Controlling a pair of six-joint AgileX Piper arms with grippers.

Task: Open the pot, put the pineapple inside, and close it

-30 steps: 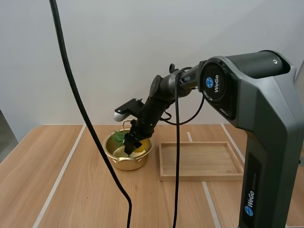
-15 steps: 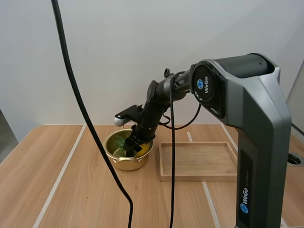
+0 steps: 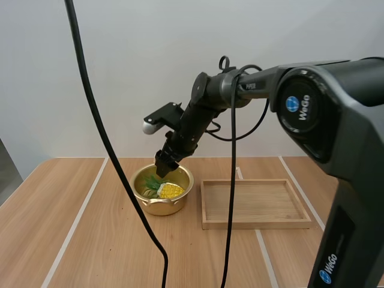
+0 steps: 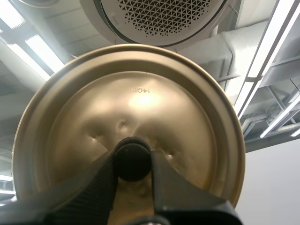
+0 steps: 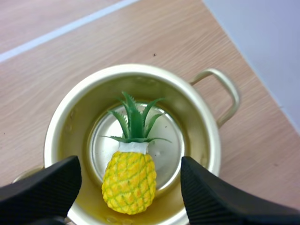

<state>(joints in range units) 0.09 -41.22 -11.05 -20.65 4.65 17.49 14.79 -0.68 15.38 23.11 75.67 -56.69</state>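
Now yellow, green-crowned pineapple [image 5: 129, 182] inside gold pot [image 5: 208, 140]; right end effector [image 5: 129, 164] wide, left end effector [image 4: 132, 160] clamps lid [image 4: 140, 93].

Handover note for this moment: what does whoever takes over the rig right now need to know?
The left gripper has its jaws shut on the knob of the lid, held in the air.
The right gripper hangs above the pot, jaws open and empty.
The pineapple lies inside the pot, which stands on the table beside the tray.
Done: pot opened, pineapple in. Left: put the lid on the pot.
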